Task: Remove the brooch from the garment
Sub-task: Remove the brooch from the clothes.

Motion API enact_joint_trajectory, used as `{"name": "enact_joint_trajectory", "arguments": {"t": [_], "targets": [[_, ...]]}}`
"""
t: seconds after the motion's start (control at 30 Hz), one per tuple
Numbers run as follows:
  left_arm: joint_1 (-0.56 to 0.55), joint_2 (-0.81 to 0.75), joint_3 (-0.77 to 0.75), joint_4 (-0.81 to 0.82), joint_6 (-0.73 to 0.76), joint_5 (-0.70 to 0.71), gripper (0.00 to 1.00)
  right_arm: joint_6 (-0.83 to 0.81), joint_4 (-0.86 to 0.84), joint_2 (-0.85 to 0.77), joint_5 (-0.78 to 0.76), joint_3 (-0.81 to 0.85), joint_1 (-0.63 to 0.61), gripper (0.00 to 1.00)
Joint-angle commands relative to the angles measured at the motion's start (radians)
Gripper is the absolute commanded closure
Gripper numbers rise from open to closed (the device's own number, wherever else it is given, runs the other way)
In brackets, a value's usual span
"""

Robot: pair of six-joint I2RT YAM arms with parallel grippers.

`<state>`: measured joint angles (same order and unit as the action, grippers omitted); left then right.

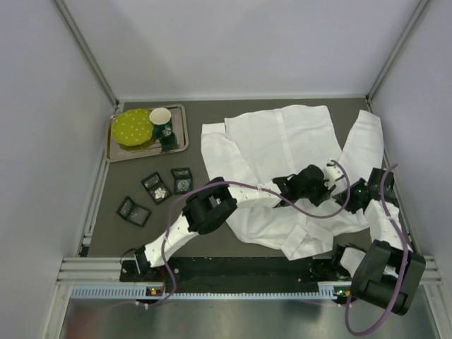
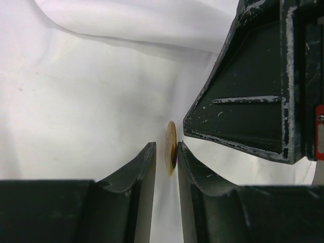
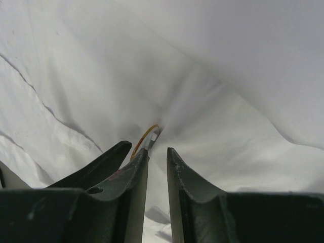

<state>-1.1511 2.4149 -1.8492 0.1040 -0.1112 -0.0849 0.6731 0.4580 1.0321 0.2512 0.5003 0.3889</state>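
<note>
The garment [image 1: 282,134] is a white creased shirt spread over the right half of the dark table. It fills the left wrist view [image 2: 76,101] and the right wrist view [image 3: 228,76]. The brooch [image 2: 171,142] is a small gold disc seen edge-on, pinned to the cloth. My left gripper [image 1: 329,185] [image 2: 166,146] is opening around it at the fingertips. My right gripper [image 1: 342,193] [image 3: 157,151] is just beside it, jaws a narrow gap apart with nothing between them. Its finger [image 2: 248,91] stands right of the brooch. The brooch rim and silver clasp [image 3: 148,134] show past its left fingertip. The brooch is hidden in the top view.
A metal tray [image 1: 116,152] at the back left holds a yellow-green plate [image 1: 134,127] and a cup [image 1: 161,116]. Three small black boxes [image 1: 155,187] [image 1: 182,180] [image 1: 133,210] lie left of the shirt. White walls enclose the table.
</note>
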Motion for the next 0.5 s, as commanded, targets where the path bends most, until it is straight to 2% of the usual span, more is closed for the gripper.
{"name": "enact_joint_trajectory", "arguments": {"t": [0.0, 0.3, 0.43, 0.47], "targets": [[0.005, -0.004, -0.031, 0.028, -0.010, -0.010, 0.70, -0.003, 0.001, 0.010, 0.003, 0.035, -0.005, 0.78], [0.005, 0.016, -0.068, -0.006, -0.001, -0.022, 0.73, 0.006, 0.002, -0.006, -0.004, 0.027, -0.005, 0.78], [0.005, 0.013, -0.064, -0.001, -0.005, -0.001, 0.89, 0.020, -0.001, 0.019, 0.023, 0.023, 0.002, 0.79], [0.005, 0.012, -0.061, 0.003, -0.005, 0.000, 0.90, 0.022, 0.001, 0.037, 0.032, 0.023, 0.004, 0.79]]}}
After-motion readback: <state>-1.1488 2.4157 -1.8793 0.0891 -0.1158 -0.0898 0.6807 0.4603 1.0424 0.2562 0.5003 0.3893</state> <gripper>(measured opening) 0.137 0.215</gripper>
